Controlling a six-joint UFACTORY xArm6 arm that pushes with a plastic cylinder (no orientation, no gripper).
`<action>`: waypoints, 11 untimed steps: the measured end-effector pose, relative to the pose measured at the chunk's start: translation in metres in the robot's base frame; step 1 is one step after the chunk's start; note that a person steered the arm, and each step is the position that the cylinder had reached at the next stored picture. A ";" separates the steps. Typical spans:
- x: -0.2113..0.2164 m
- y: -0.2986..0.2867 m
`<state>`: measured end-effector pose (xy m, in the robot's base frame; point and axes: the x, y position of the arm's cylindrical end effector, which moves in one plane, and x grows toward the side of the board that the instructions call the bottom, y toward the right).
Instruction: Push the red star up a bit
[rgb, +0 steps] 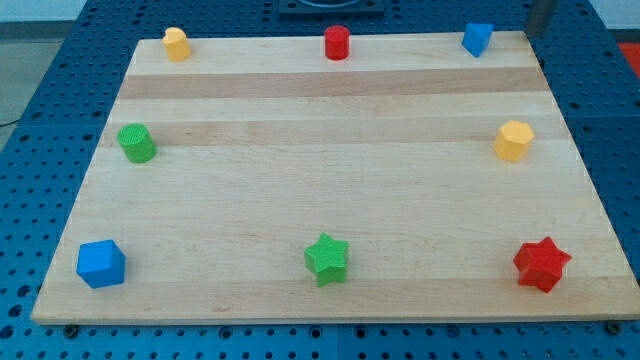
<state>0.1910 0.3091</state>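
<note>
The red star lies near the board's bottom right corner. A dark rod comes into view at the top right, and my tip is at the board's top right corner, just right of a small blue block. The tip is far above the red star and touches no block. A yellow hexagon block lies between the tip and the red star, along the right side.
On the wooden board: a yellow block at top left, a red cylinder at top middle, a green cylinder at left, a blue cube at bottom left, a green star at bottom middle.
</note>
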 end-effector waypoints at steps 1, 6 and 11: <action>0.000 0.000; 0.323 0.035; 0.380 -0.113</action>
